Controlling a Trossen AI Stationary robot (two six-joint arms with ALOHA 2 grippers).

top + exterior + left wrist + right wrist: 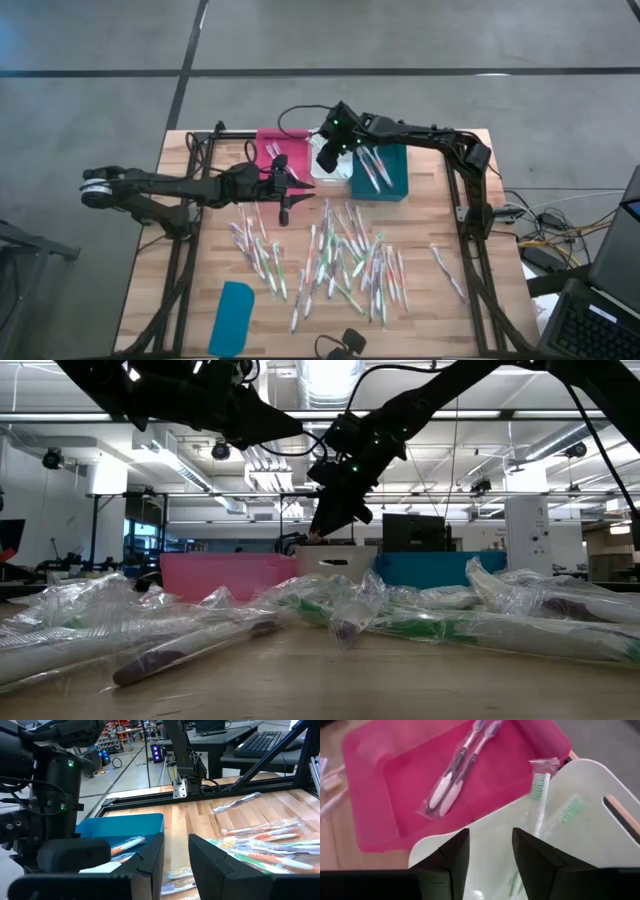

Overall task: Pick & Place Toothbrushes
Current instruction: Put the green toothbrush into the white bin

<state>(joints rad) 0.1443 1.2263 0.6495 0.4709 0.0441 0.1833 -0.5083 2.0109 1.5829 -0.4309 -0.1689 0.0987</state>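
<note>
The desk [440,200] carries three bins in a row along its far edge: a pink bin [283,152], a white bin [330,172] and a blue bin [385,172]. The white bin is taken as the landmark.

The toothbrushes [340,262], each in a clear wrapper, are scattered on the near side of the white bin, with their long axes running mostly away from the bin row toward the near edge of the desk. A few are already sorted: two purple ones [455,772] lie in the pink bin, green ones [540,805] in the white bin, and orange ones [127,845] in the blue bin.

The right pincer [330,150] is held directly above the white bin. Its jaws are seen parted with nothing between them; the green brushes lie loose beneath it.

The left pincer [285,205] is positioned just to the pink-bin side of the white bin, at the far edge of the scattered pile. Its jaws are parted by a narrow gap and nothing is gripped.

The left pincer is judged the nearer to the loose brushes, which lie just beyond it on the side away from the white bin.
</note>
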